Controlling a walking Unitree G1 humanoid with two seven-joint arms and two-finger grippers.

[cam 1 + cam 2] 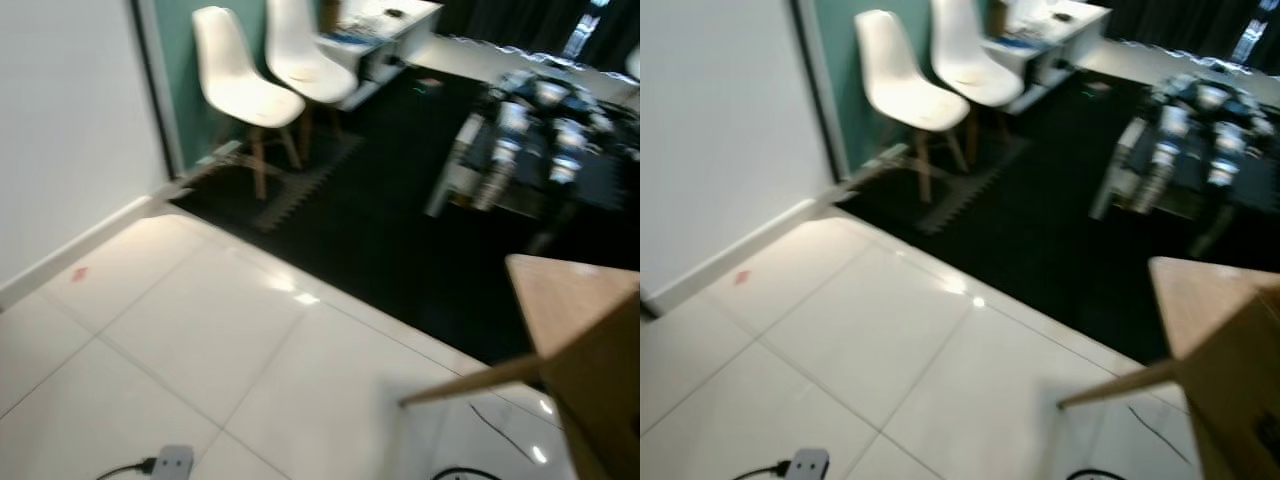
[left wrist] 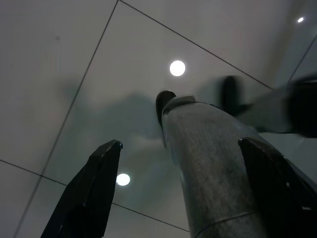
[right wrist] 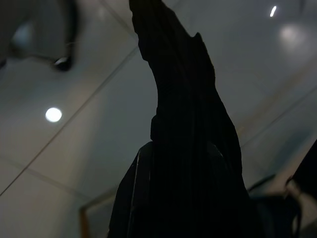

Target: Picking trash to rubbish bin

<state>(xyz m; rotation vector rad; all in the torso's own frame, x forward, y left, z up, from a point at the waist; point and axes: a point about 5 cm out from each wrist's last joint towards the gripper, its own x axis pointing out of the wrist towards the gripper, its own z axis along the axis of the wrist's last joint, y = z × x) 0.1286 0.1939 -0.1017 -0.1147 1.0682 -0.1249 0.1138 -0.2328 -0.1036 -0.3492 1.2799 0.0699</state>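
In the left wrist view a grey rounded part, likely my own leg, shows above the tiled floor beyond my open, empty left gripper [image 2: 181,144]. It extends past the black fingertips [image 2: 106,158]. It passes behind one finger, with a gap to the other. In the right wrist view a dark, ragged black shape [image 3: 183,148] rises up the middle of the picture over the glossy floor. I cannot make out whether it is a finger or something held.
Ahead lies white tiled floor [image 1: 200,330], then a black mat [image 1: 380,220]. Two white chairs [image 1: 245,85] stand by the wall at the back left. A wooden table corner [image 1: 575,310] juts in at the right. A grey plug with a cable [image 1: 172,460] lies near my feet. Silver equipment [image 1: 540,140] sits at the back right.
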